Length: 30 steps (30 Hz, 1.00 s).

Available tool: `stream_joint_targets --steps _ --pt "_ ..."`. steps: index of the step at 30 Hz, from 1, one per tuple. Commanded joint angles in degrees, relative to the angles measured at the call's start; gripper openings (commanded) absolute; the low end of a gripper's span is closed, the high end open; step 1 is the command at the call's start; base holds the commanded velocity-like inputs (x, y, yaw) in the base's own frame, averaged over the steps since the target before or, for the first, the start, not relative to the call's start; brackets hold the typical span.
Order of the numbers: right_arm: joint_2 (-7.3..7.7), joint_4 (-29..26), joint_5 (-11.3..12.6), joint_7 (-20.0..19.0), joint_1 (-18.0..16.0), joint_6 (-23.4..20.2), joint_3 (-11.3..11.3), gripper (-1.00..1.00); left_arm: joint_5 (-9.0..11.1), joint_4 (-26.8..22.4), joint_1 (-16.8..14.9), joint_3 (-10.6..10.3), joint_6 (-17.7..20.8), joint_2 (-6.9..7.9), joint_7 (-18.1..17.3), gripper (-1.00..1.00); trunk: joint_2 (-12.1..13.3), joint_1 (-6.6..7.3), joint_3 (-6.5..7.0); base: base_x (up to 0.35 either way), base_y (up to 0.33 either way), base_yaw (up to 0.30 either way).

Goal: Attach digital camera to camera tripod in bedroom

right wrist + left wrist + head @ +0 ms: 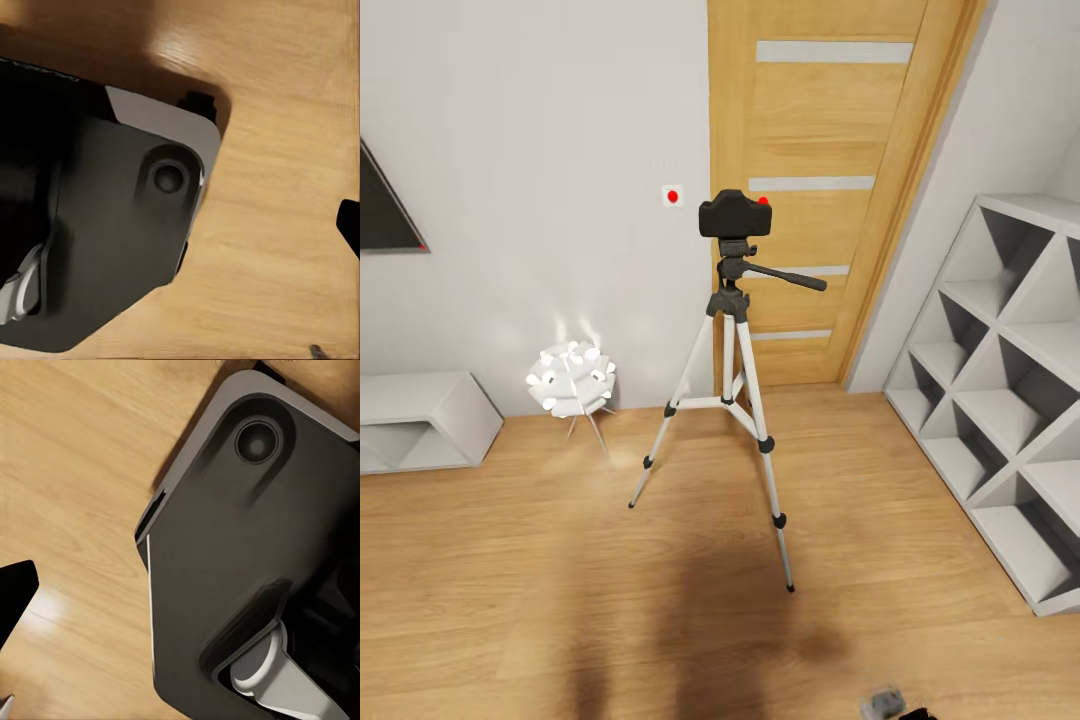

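Dark fingertips [15,592] of the left gripper poke into the left wrist view over the plank floor [75,472], beside the robot's dark base [247,547]; whether they are released or clenched cannot be told. Likewise for the right gripper's fingertip [349,225] above the floor. Further out, the camera [734,214] sits on the head of the tripod [728,390], which stands on the floor before the wooden door [830,120], between a white lamp [571,380] and white shelves [1000,400].
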State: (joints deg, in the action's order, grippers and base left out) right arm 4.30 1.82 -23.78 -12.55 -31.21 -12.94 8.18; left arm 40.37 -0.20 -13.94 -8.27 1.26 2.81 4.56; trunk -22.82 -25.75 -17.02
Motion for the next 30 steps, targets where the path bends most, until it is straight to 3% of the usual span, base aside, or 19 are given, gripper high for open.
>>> stream_joint_targets --steps 1,8,19,30 --pt "0.06 0.1 0.1 0.7 0.9 0.3 0.5 1.00 0.4 0.0 0.0 -0.5 0.1 0.00 0.2 1.00 -0.1 -0.03 -0.09 0.000 0.000 0.000" --pt "0.16 0.1 3.9 4.0 9.8 4.5 0.5 1.00 0.3 -0.1 0.0 -0.5 0.1 0.04 0.2 1.00 -0.1 -0.03 -0.09 0.000 0.000 0.000" --pt "0.13 0.1 5.0 4.7 20.4 14.3 0.4 1.00 0.3 -0.3 0.0 -0.6 0.1 0.09 0.2 1.00 -0.1 -0.03 -0.09 0.000 0.000 0.000" --pt "0.10 0.1 5.0 4.7 22.4 16.1 0.4 1.00 0.3 -0.4 0.0 -0.4 0.1 0.04 0.2 1.00 -0.1 -0.03 -0.09 0.000 0.000 0.000"
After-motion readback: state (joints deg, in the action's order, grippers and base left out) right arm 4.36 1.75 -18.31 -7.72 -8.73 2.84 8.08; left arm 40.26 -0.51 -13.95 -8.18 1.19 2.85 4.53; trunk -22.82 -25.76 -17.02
